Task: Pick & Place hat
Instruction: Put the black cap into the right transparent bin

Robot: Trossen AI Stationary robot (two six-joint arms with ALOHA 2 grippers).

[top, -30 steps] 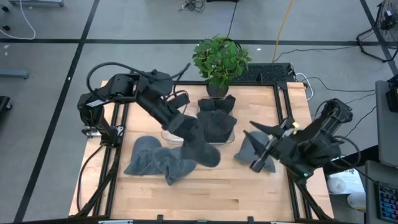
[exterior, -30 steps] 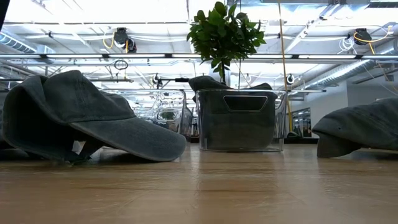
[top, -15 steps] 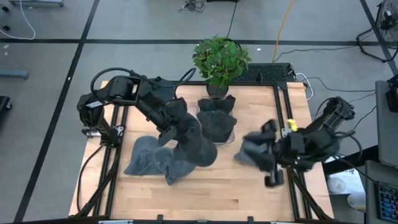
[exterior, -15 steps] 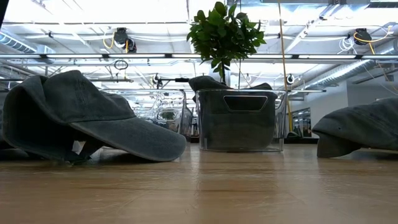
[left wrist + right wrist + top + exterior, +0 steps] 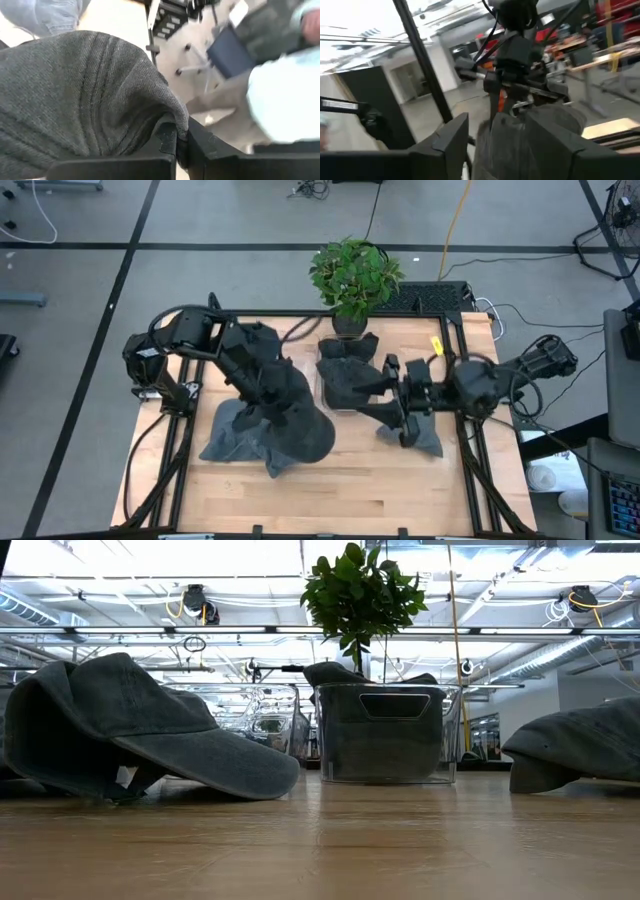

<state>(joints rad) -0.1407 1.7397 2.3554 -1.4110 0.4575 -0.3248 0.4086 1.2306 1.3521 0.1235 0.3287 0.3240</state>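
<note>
My left gripper (image 5: pixel 181 145) is shut on a dark grey hat (image 5: pixel 292 418), held up above other grey hats (image 5: pixel 235 440) that lie in a heap on the table's left half. A clear bin (image 5: pixel 385 740) at the far middle holds more hats (image 5: pixel 348 375). One more hat (image 5: pixel 420 435) lies on the table's right side. My right gripper (image 5: pixel 393 395) hovers beside the bin's right side, open, with nothing between its fingers (image 5: pixel 451 136). In the right wrist view the left arm and its hat (image 5: pixel 540 125) show beyond the fingers. My left gripper pinches a gathered fold of the hat's cloth (image 5: pixel 169 127) between its two fingers. The fingers slant downward. The hat bulges out to one side of them and hangs below; whether its lower part touches the heap beneath cannot be told.
A potted green plant (image 5: pixel 352 275) stands at the table's far edge, just behind the bin. Bare wood (image 5: pixel 380 490) lies along the near edge. A black frame (image 5: pixel 460 380) borders the table's sides.
My right gripper has swung from above the right-hand hat toward the far edge and the bin, rolling and tipping upward; that hat stays on the table. My left gripper has rolled, and its hat has turned and shifted a little toward the left heap.
</note>
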